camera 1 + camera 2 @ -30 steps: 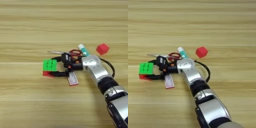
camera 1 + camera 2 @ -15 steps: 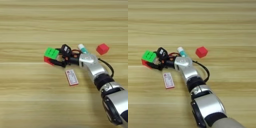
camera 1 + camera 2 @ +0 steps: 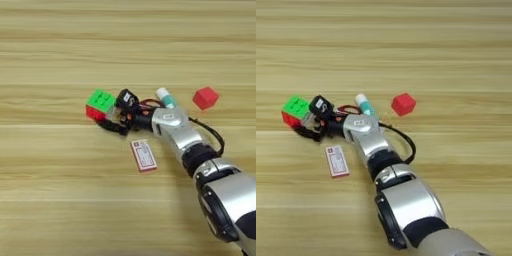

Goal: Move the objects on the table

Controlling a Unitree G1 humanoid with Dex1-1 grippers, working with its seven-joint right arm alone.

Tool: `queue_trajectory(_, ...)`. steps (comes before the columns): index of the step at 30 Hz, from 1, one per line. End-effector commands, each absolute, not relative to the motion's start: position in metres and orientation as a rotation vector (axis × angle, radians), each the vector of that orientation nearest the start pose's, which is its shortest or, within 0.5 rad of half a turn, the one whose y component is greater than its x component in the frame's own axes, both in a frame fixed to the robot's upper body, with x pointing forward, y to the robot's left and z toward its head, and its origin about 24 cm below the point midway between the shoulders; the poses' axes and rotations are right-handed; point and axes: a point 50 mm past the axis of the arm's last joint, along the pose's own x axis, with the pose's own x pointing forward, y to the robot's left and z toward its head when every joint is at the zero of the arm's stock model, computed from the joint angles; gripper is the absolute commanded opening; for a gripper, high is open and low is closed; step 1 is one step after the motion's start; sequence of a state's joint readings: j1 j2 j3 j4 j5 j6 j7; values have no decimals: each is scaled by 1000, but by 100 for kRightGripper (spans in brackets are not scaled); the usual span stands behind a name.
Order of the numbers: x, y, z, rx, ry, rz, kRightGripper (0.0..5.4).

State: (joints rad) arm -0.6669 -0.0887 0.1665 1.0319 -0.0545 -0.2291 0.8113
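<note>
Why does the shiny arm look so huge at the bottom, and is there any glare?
Right eye view: the arm swells toward the bottom edge, being nearer the camera. Left eye view: pale highlights sit on its silver shell, and the tool looks soft-edged.

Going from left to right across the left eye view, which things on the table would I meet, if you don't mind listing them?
puzzle cube → gripper → flat box → glue stick → red cube. The scissors are mostly hidden behind the gripper, so they are left out.
</note>
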Motion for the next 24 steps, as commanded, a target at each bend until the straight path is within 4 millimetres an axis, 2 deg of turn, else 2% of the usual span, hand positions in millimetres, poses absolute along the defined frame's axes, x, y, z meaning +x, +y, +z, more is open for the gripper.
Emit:
queue_trajectory(1,345,-73,51,-265,125,1044,444)
queue_trajectory(9,346,-72,64,-221,46,1045,537)
queue_trajectory(24,345,-72,88,-164,-76,1056,537)
